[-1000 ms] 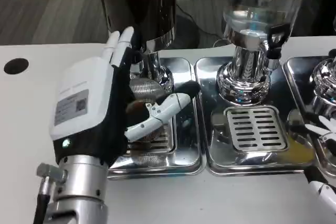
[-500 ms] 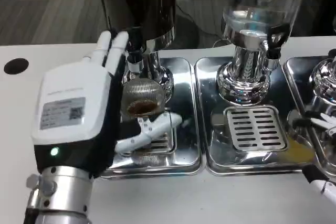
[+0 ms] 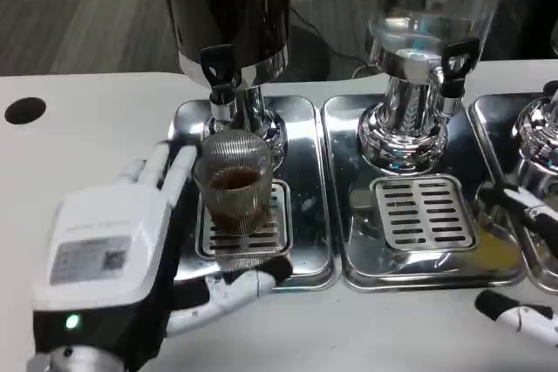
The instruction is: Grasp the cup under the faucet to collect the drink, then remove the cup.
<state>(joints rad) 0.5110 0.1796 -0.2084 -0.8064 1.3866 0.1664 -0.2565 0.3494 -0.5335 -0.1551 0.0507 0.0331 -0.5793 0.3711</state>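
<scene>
A ribbed clear cup (image 3: 234, 182) with brown drink in its lower part stands upright on the slotted grate of the left drip tray (image 3: 305, 128). It sits right under the black faucet (image 3: 218, 71) of the dark dispenser (image 3: 231, 6). My left hand (image 3: 105, 259) is at the lower left, its fingers (image 3: 166, 167) spread beside the cup's left side and its thumb (image 3: 240, 287) lying in front of the tray. It holds nothing. Fingers of my right hand (image 3: 521, 314) show at the right edge, spread apart and holding nothing.
A second dispenser (image 3: 427, 6) with a clear tank stands over the middle drip tray (image 3: 423, 215); a third tray (image 3: 540, 128) shows at the right edge. A black round hole (image 3: 24, 109) marks the white table at the left.
My left hand has pulled back toward me and down, away from the dispenser, uncovering the cup; the thumb has left the cup's front. The right hand's fingers shifted slightly.
</scene>
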